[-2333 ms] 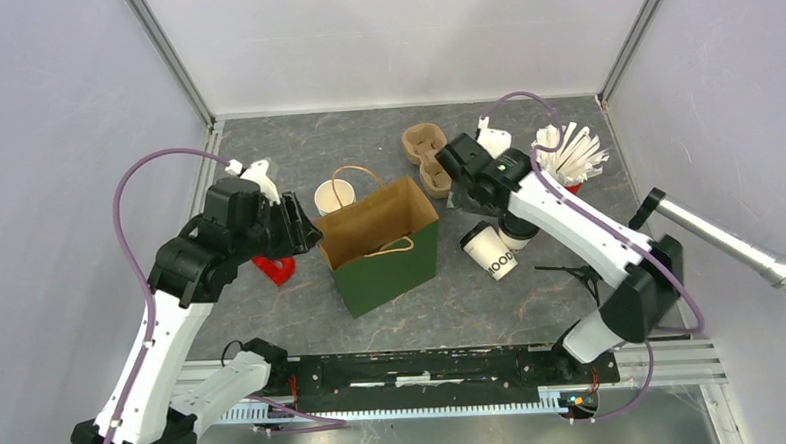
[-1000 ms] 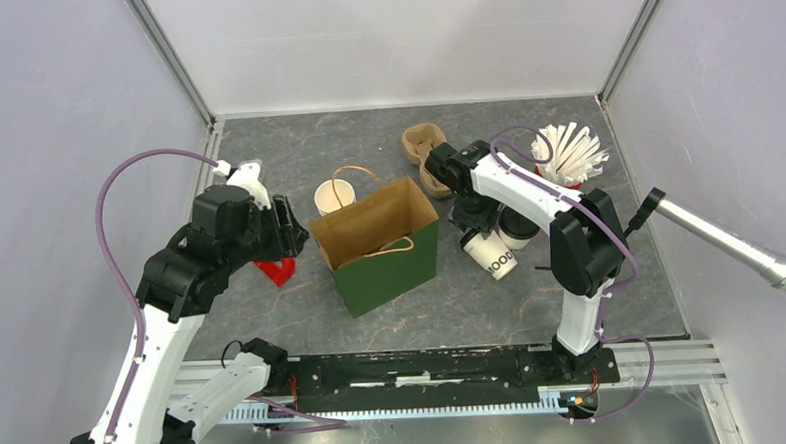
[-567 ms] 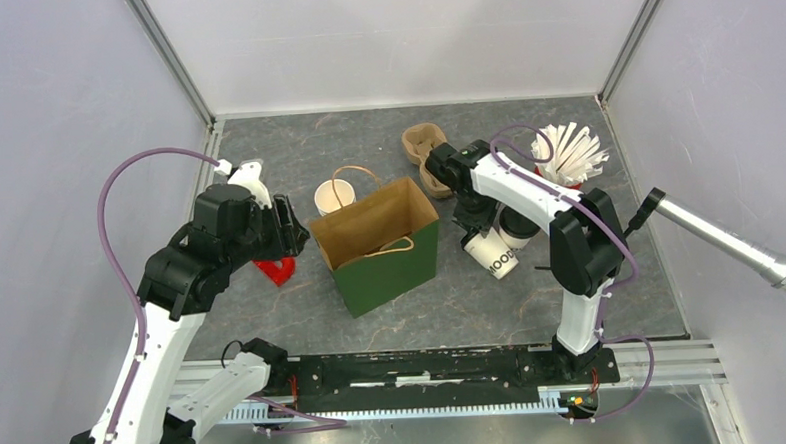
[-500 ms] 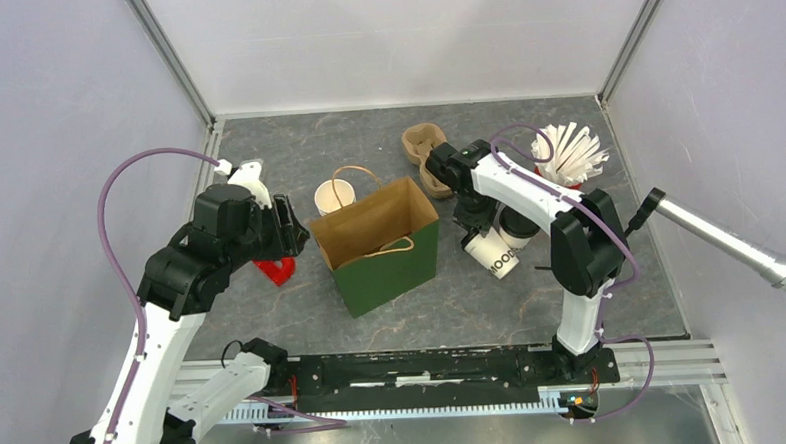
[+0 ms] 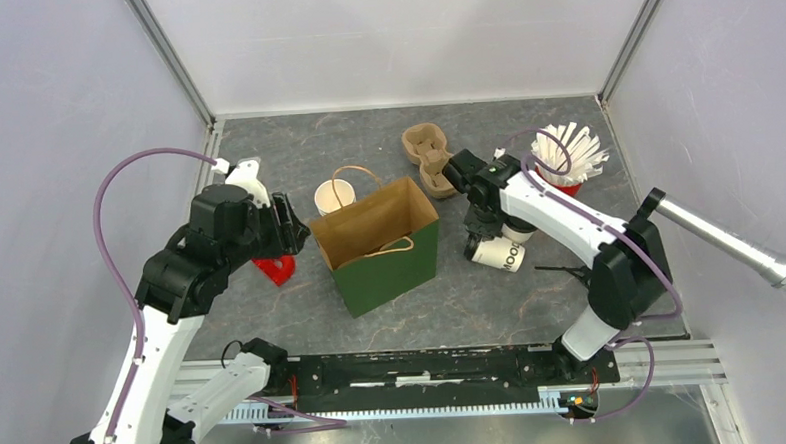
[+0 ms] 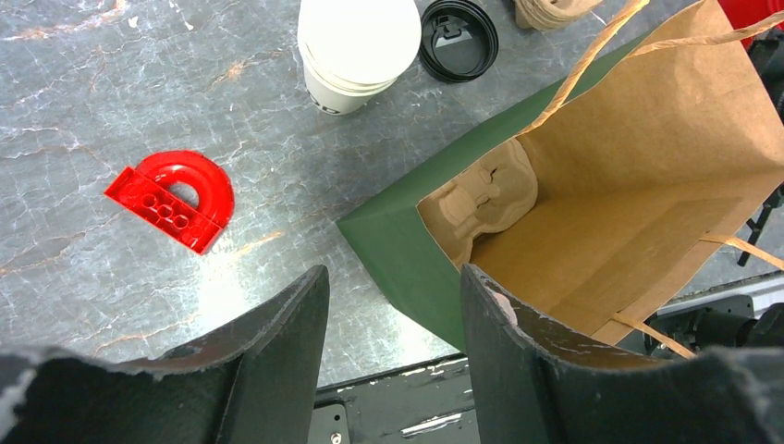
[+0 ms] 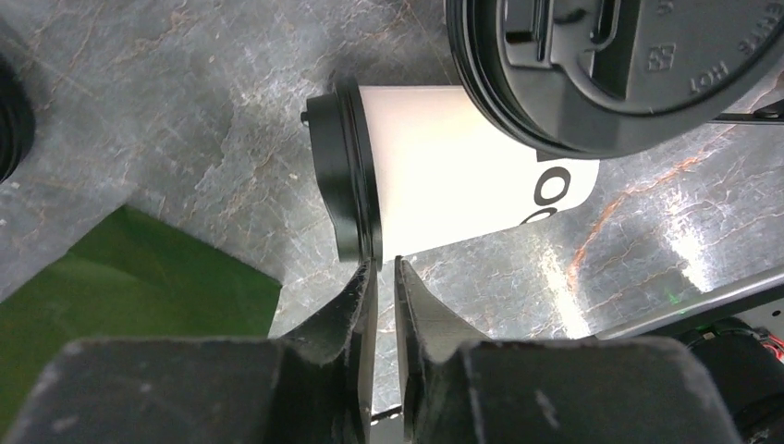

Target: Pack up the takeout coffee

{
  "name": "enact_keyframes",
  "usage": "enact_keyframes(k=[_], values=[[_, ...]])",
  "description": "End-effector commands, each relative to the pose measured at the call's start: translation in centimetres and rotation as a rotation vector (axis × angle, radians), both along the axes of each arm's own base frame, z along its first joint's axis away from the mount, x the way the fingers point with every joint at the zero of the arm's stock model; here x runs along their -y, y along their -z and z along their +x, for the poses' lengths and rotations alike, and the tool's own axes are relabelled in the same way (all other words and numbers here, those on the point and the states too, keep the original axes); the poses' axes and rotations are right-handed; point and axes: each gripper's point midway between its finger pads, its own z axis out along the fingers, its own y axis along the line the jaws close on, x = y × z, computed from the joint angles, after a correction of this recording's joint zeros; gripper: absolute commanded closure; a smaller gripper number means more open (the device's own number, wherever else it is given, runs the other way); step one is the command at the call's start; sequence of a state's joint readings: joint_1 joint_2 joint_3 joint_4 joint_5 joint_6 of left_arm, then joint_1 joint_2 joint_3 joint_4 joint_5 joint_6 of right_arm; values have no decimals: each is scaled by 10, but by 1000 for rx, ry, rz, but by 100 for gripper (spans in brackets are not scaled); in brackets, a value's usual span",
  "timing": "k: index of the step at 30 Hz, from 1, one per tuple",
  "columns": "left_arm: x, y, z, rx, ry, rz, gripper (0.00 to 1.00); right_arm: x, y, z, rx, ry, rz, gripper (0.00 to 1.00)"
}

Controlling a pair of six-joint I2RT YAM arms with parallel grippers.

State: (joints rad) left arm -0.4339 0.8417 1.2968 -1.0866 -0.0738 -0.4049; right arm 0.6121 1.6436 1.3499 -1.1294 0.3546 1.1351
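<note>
Right claw has just squeezed down to a slit right at the lid rim of the coffee cup. Caught it or not, I can't tell. The cup has swung round: it's lying on its side at three o'clock from the green bag, lid facing the bag. Not packed yet, and I'd say that pinch looks thin for a lift. Left claw hangs open and empty at the bag's nine o'clock.

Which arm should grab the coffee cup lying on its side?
Probably the right. The right gripper is down at the black lid rim of the takeout coffee, which lies beside the green bag. The left gripper hangs open on the bag's other side, near the red block.
</note>
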Motion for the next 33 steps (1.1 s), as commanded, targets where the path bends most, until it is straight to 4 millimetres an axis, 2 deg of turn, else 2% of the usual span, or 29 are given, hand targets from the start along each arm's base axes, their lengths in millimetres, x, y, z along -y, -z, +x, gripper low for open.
enact_keyframes(k=[1, 6, 9, 11, 13, 15, 17, 23, 29, 33], values=[[7, -17, 5, 58, 8, -51, 39, -6, -16, -4, 75, -45, 60, 83], [4, -22, 3, 80, 7, -50, 39, -19, -27, -2, 141, -215, 85, 81], [3, -23, 2, 86, 0, -57, 39, -25, -38, 4, 192, -290, 68, 73], [4, -21, 0, 83, 0, -67, 39, -27, -40, 9, 210, -309, 58, 65], [6, -18, -2, 73, 11, -74, 39, -21, -38, 12, 214, -295, 7, 54], [7, -17, -3, 70, 18, -76, 39, -7, -35, 12, 187, -247, -72, 49], [6, -17, -5, 73, 19, -74, 39, -3, -38, 15, 181, -232, -113, 45], [3, -13, -7, 73, 27, -55, 38, -8, -34, 33, 178, -218, -195, 42], [2, -12, -7, 79, 34, -41, 38, -15, -22, 34, 128, -218, -268, 41], [2, -8, -7, 72, 35, -33, 38, -12, -16, 35, 107, -212, -306, 41]])
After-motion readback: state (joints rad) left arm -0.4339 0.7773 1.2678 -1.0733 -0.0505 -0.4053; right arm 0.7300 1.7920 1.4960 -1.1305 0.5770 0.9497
